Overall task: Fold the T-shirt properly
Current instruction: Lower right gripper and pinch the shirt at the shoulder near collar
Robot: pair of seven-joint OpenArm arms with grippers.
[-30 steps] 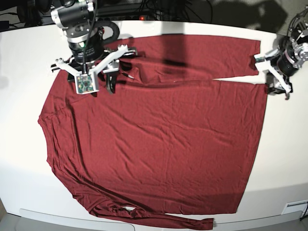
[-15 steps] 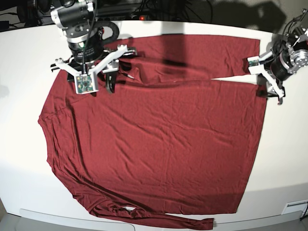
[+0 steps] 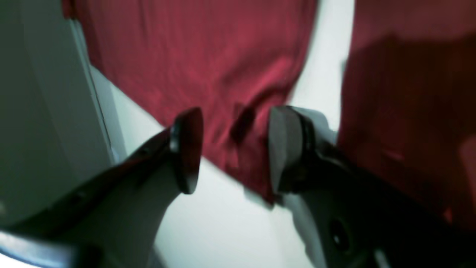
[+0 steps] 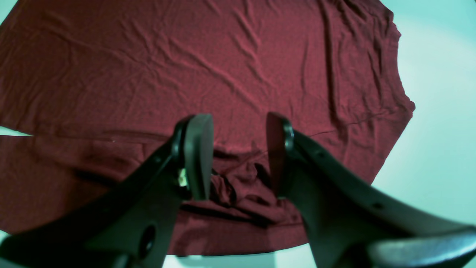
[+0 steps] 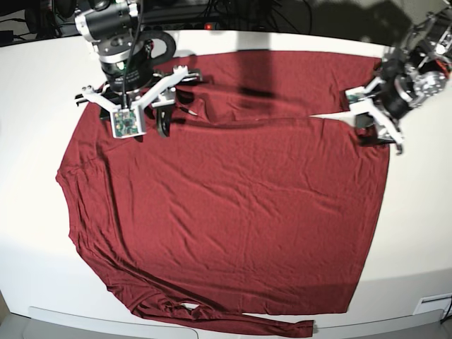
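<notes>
- A dark red long-sleeved T-shirt (image 5: 233, 212) lies spread flat over most of a white table (image 5: 35, 92), seen from above in the base view
- Its body fills the middle of the table; one sleeve (image 5: 282, 81) is laid flat along the far edge of the body, and the other sleeve (image 5: 226, 319) runs along the near edge of the table
- The fabric is thin and covered in shallow wrinkles
- The right gripper (image 5: 164, 99), on the left side of the base view, hangs over the shirt at the far shoulder, where the far sleeve joins the body
- In the right wrist view, the right gripper (image 4: 238, 156) has its two dark jaws parted with a clear gap between them; bunched folds of the shirt (image 4: 223, 67) lie below that gap, and nothing is pinched between the jaws
- The left gripper (image 5: 373, 121), on the right side of the base view, is at the far right corner of the shirt, over the strip of bare table between the sleeve end and the hem of the body
- In the left wrist view, which is blurred, the left gripper (image 3: 234, 149) also has its jaws apart; a corner of red fabric (image 3: 208, 67) shows in the gap, lying beneath, with white table on either side
- Neither jaw of the left gripper can be seen pressing on the cloth
</notes>
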